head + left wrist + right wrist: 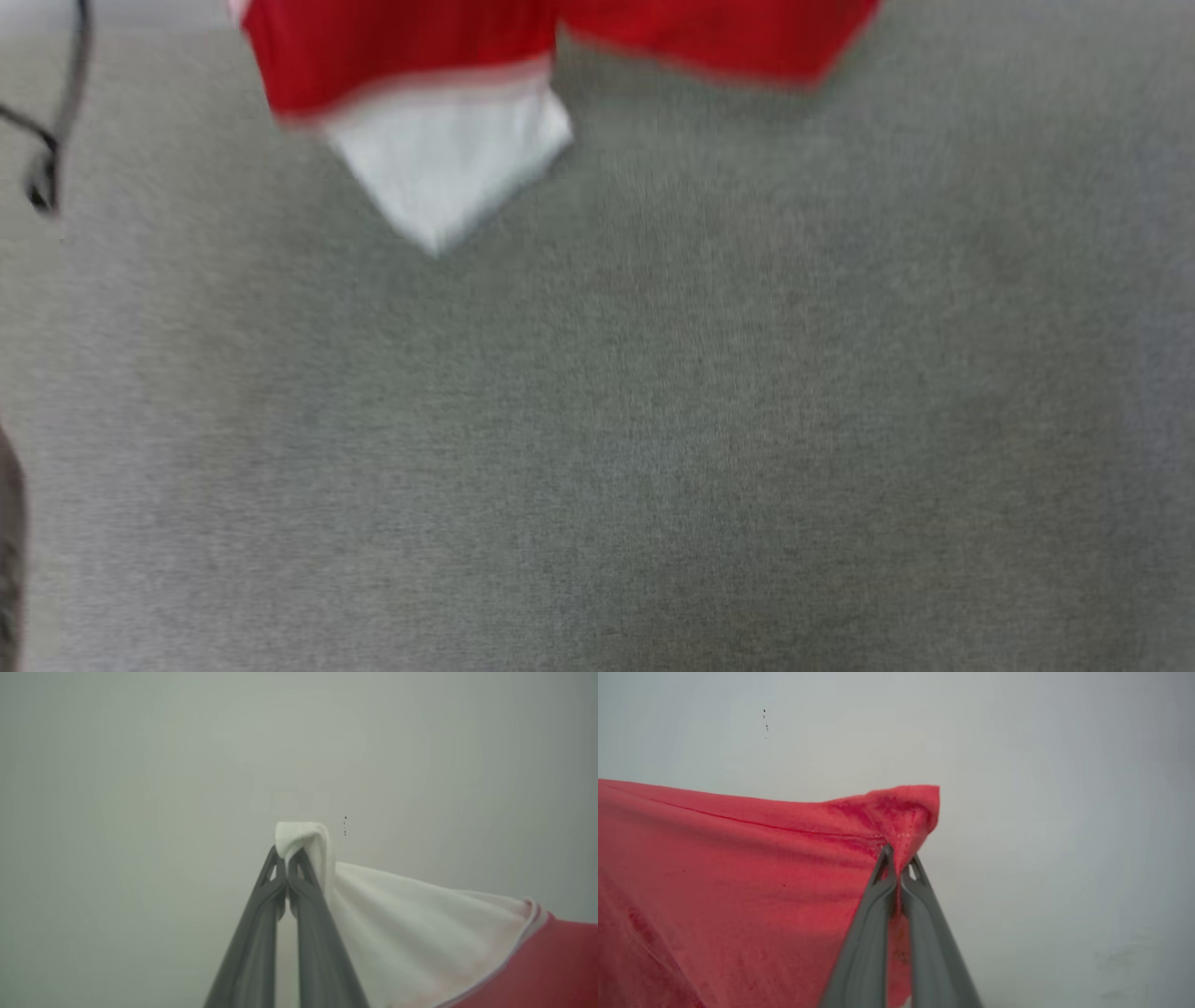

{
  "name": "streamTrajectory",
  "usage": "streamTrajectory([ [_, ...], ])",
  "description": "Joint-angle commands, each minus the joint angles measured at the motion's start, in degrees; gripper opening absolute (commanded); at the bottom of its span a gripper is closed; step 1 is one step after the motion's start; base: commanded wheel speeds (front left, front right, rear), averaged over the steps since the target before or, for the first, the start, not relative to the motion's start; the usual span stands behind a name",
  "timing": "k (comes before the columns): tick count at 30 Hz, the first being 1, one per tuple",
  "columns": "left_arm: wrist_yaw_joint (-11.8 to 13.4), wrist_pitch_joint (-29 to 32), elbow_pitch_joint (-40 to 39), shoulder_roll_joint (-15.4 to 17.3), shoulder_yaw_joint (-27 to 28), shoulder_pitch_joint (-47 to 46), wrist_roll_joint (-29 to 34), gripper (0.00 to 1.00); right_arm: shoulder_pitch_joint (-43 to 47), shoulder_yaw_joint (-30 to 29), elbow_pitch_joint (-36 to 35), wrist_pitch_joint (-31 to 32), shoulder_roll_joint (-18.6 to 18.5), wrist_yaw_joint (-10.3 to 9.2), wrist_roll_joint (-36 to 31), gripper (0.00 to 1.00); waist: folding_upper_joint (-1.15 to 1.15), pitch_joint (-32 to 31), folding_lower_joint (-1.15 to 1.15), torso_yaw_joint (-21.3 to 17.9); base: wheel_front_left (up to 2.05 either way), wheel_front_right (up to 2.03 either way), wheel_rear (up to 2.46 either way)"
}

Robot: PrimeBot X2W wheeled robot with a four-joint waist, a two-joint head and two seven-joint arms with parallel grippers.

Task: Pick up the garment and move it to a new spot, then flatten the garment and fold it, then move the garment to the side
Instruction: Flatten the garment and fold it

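Observation:
The garment (pixel 411 56) is a red shirt with a white sleeve, and it hangs in the air at the top of the blurred head view. One white sleeve corner points down over the grey surface. In the left wrist view my left gripper (pixel 287 851) is shut on a bunched white sleeve edge of the garment (pixel 420 924), which trails off to the right into red cloth. My right gripper (pixel 900 858) is shut on a red corner of the garment (pixel 738 872), which spreads out to the left. The lettering is hidden.
A grey cloth-covered surface (pixel 653 420) spreads below the hanging shirt. A dark cable (pixel 56 121) loops at the far left edge. Both wrist views look toward a plain pale wall (pixel 187 765).

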Motion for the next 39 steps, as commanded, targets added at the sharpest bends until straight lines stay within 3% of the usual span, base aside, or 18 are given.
streamTrajectory([
  [1,0.1,0.3,0.8,0.9,-0.1,-4.6,0.9,0.0,-4.0,-0.5,0.7,-1.1,0.3,-0.1,-0.5,0.0,0.0,5.7,0.0,-1.3,0.0,0.0,0.0],
  [11,0.2,2.4,3.4,0.8,-2.3,-20.6,3.8,0.0,-20.1,2.0,6.4,-4.8,-0.2,-0.1,-0.3,0.0,0.0,17.3,0.0,-1.2,0.0,0.0,0.0],
  [22,-0.2,1.2,7.2,-2.0,-4.0,-16.3,2.5,0.0,-23.9,9.5,16.0,-10.0,0.8,-0.08,3.5,0.0,0.0,22.4,0.0,0.0,0.0,0.0,0.0],
  [34,-2.7,-0.3,13.0,-5.2,-3.9,-2.1,-2.8,0.0,-12.0,19.4,21.8,-14.2,-0.5,-0.07,9.4,0.0,0.0,13.7,0.0,1.7,0.0,0.0,0.0],
  [39,-3.8,-1.4,15.1,-6.4,-4.2,9.9,-4.9,0.0,-0.9,22.9,21.0,-16.8,-1.9,-0.08,12.5,0.0,0.0,5.7,0.0,2.4,0.0,0.0,0.0],
])
